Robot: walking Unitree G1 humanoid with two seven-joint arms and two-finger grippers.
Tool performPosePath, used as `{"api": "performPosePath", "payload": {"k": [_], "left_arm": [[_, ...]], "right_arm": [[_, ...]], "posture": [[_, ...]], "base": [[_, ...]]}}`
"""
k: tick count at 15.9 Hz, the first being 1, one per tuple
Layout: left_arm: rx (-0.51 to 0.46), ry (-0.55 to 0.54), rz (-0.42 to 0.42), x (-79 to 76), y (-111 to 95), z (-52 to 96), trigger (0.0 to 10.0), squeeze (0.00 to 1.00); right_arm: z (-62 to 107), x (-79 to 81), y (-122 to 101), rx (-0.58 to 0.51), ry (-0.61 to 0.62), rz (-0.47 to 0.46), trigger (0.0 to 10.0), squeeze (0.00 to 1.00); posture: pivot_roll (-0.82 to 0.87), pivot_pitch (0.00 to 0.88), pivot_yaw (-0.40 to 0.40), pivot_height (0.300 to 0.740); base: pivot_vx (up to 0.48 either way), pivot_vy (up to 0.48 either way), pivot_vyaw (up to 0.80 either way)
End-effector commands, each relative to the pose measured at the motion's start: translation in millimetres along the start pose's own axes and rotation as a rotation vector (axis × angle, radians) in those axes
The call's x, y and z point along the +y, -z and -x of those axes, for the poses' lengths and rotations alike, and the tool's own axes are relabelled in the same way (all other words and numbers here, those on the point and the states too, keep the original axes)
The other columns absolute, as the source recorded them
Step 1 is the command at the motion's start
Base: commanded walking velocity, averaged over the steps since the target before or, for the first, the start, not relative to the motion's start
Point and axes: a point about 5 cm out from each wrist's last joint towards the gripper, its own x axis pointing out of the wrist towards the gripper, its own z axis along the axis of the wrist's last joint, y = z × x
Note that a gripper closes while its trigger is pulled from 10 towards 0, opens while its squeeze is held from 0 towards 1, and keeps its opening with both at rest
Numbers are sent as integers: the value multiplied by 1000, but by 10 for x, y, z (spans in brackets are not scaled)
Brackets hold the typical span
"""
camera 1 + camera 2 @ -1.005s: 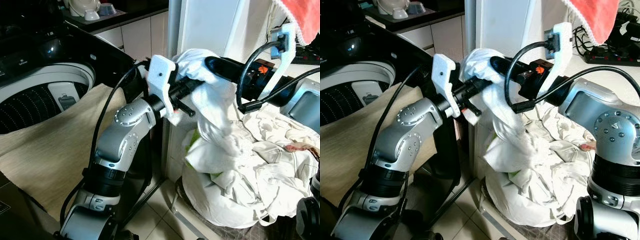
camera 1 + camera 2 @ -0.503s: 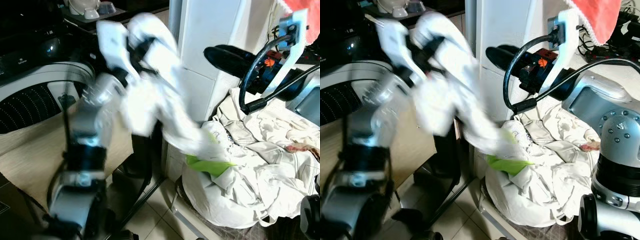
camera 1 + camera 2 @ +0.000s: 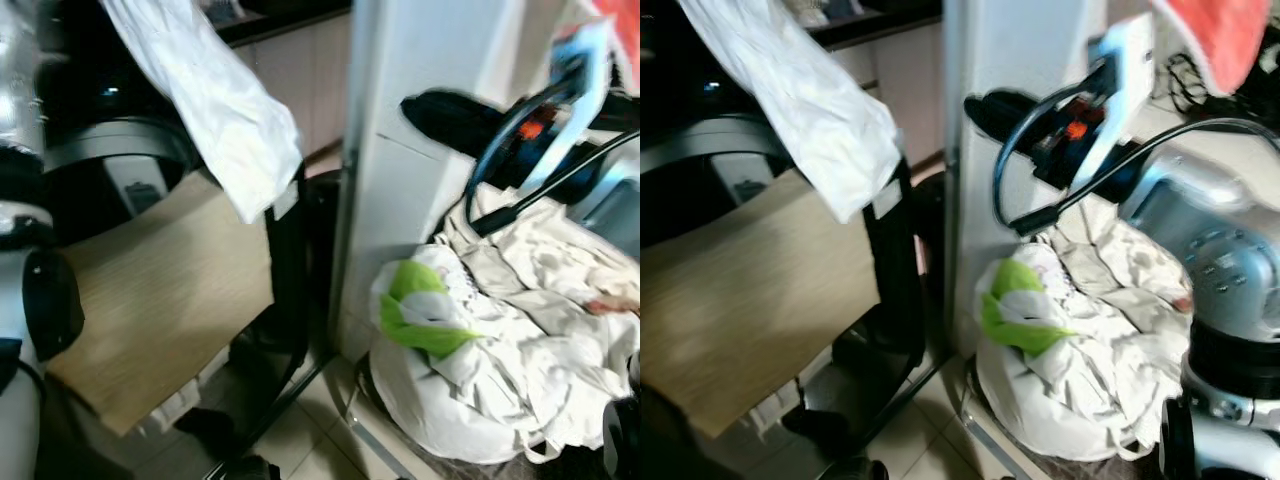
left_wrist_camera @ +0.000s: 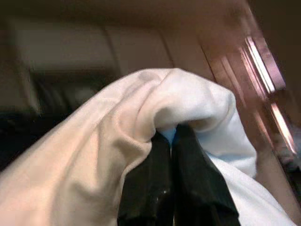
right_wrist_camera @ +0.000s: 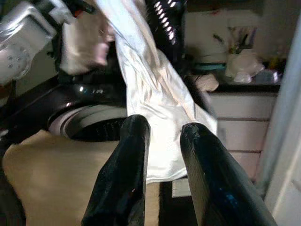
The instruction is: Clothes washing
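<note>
Left arm has swung hard to the robot's left since a second ago; it now shows at the left edge of the head views as a silver and black blur. The white garment [image 3: 215, 110] went with it: a second ago it was bunched between both grippers above the laundry pile, now it hangs free as a long drape from the top of the picture, its lower corner over the tan cloth [image 3: 160, 300] that lies across the rim of the top-loading washer [image 3: 120, 165]. Left gripper [image 4: 171, 141] is pinched closed on a fold of the garment; wrist view shows both black fingers pressed together with cloth wrapped over their tips.

Washer drum opening sits dark behind and below the hanging cloth; garment is above it, not yet in it; whole head view is smeared, so exact overlap cannot be told.

Right gripper [image 5: 164, 136] has let go; its two fingers stand parted with nothing between them, pointing toward the hanging garment and the washer; arm holds level in front of the white pillar [image 3: 420, 150].

Far right: laundry pile [image 3: 520, 340] of whitish clothes remains in a white bag, a green item [image 3: 420, 300] now exposed on its left side where the garment came away.

Judgement: one piece is in transfer from pile to machine; the release over the drum remains; much of the pile is left.
</note>
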Motion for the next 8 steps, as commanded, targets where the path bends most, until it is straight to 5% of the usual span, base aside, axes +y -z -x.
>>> {"api": "performPosePath", "payload": {"k": [1, 2, 4, 5, 8], "left_arm": [[82, 75, -20, -138, 139, 5, 0, 0], [339, 188, -115, -323, 587, 141, 10000, 0], [553, 127, -178, -229, 904, 311, 10000, 0], [647, 93, -182, -131, 1009, 393, 10000, 969], [756, 86, -157, 80, 1076, 494, 10000, 1000]], "right_arm": [[3, 22, -8, 5, 0, 32, 10000, 0], [-3, 99, 125, 97, -22, 69, 10000, 0], [29, 224, 285, 201, -79, 111, 10000, 0], [53, 261, 328, 225, -99, 112, 10000, 0], [83, 279, 376, 258, -117, 127, 10000, 0]], "posture": [[-85, 0, 37, 740], [-93, 0, 43, 740], [-93, 0, 43, 740], [-103, 0, 48, 740], [-97, 0, 42, 740]], "base": [[0, 0, 0], [0, 0, 0], [0, 0, 0], [0, 0, 0], [0, 0, 0]]}}
